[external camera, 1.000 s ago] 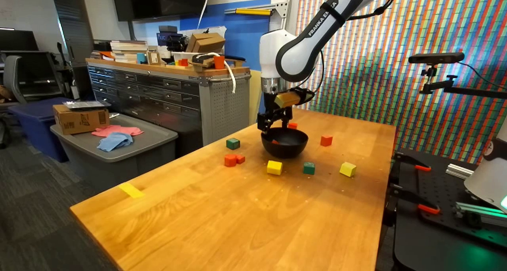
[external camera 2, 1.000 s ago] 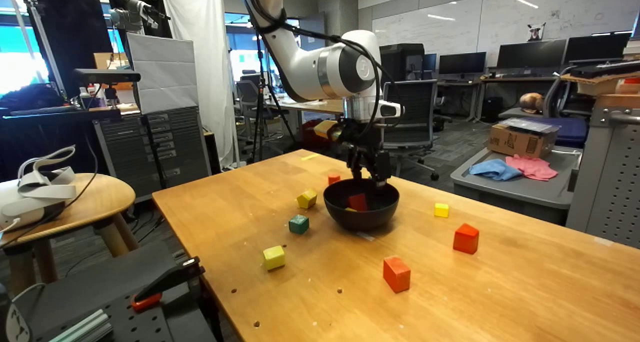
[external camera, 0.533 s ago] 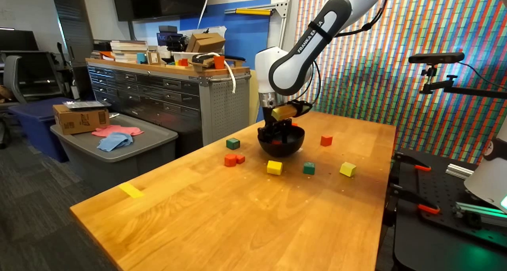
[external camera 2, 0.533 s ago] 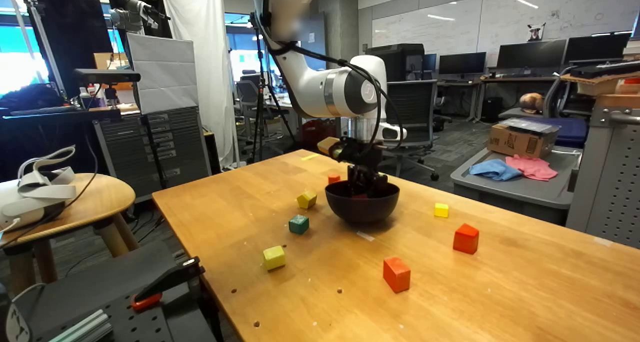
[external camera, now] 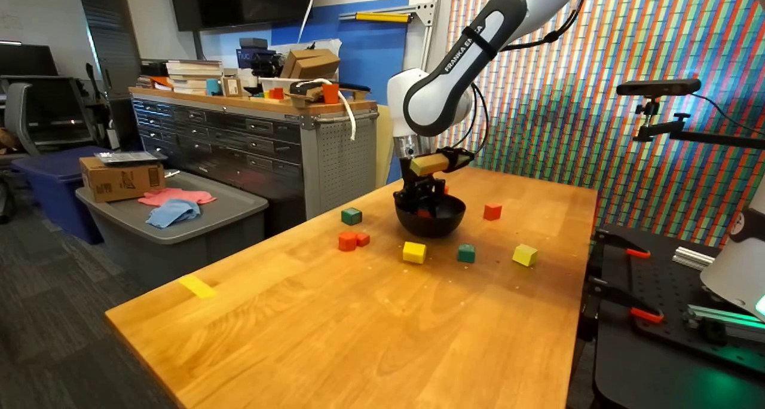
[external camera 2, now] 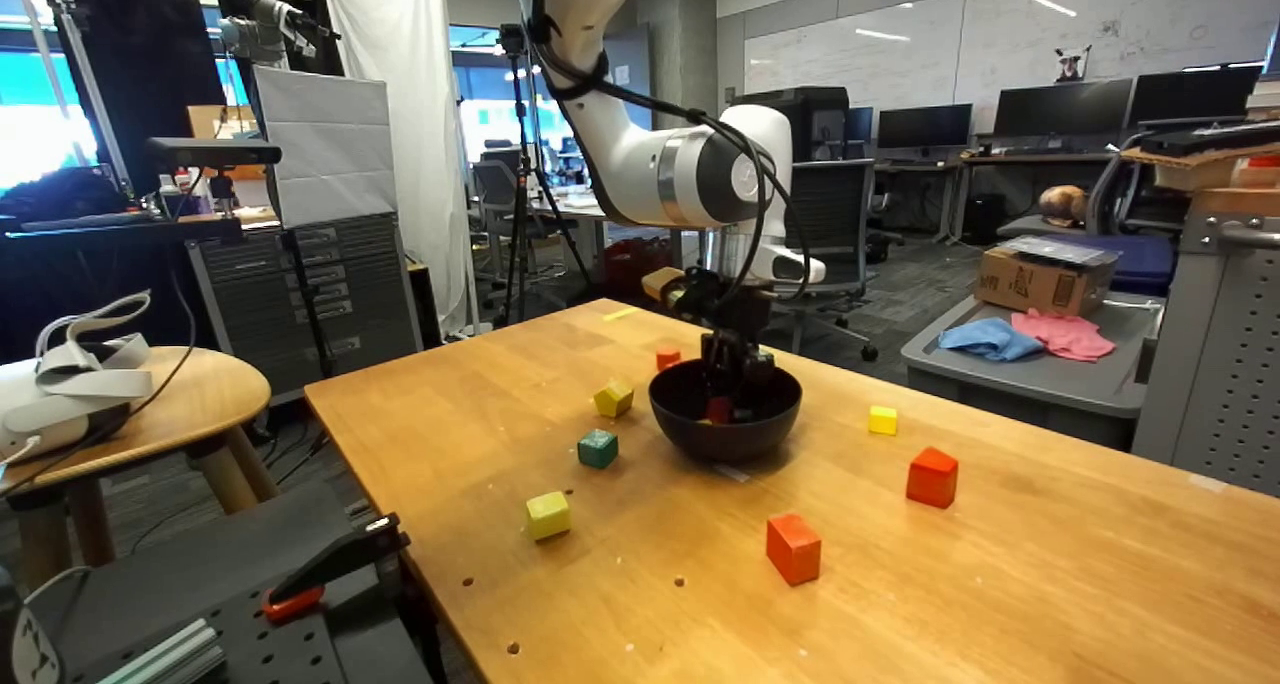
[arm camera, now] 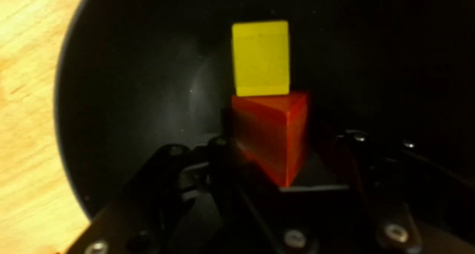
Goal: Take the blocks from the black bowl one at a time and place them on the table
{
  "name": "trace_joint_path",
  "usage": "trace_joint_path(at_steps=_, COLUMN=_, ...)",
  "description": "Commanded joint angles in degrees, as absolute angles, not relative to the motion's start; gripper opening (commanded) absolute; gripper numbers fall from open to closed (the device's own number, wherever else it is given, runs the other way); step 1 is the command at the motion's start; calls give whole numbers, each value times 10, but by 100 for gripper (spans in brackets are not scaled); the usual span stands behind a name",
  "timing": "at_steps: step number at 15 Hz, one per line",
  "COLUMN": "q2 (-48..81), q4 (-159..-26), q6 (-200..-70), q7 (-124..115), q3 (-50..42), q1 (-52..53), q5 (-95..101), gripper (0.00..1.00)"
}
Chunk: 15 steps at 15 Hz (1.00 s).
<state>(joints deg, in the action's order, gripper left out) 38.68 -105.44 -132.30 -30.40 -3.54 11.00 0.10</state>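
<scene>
Jaws point down inside the black bowl (external camera 2: 725, 442), standing a little apart, one on each side of a red block (arm camera: 272, 131); whether they are pressing on it is not clear. In the wrist view, this block looks like a wedge, and a yellow block (arm camera: 261, 59), also in the bowl, appears to meet its edge.

Overhead, the white-and-black robot arm (external camera: 466, 56) fills the upper part of both exterior views. In an exterior view, it slants down from the upper right, folds at a big round joint (external camera: 430, 107), then drops through a metal-ringed wrist (external camera: 412, 146) that hangs almost upright, slightly tipped. Dark cables (external camera 2: 693, 116) loop loosely alongside it.

The bowl sits upright on a light-brown wooden surface (external camera: 370, 331), with other blocks around it. In an exterior view, a green block (external camera: 351, 216) is at the bowl's left; nearer the camera, a larger red block (external camera: 347, 242) and a smaller red block (external camera: 363, 240) are side by side. In front of the bowl stand a bright yellow block (external camera: 414, 253), a second green block (external camera: 466, 253) and a pale yellow block (external camera: 525, 256), spaced apart; another red block (external camera: 492, 212) is off to the right.
</scene>
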Motion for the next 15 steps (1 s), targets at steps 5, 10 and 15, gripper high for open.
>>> trace_joint_path(at_steps=5, q2=287, q4=-1130, q6=-1361, q7=-350, q3=-75, q1=135, q5=41, gripper=27)
trace_joint_path(at_steps=10, q2=165, q4=-1240, q6=-1404, q7=-440, q3=-106, q1=161, q5=151, gripper=27)
trace_joint_path(at_steps=15, q2=81, q4=-1391, q6=-1436, q7=-597, q3=-82, q1=141, q5=192, gripper=27)
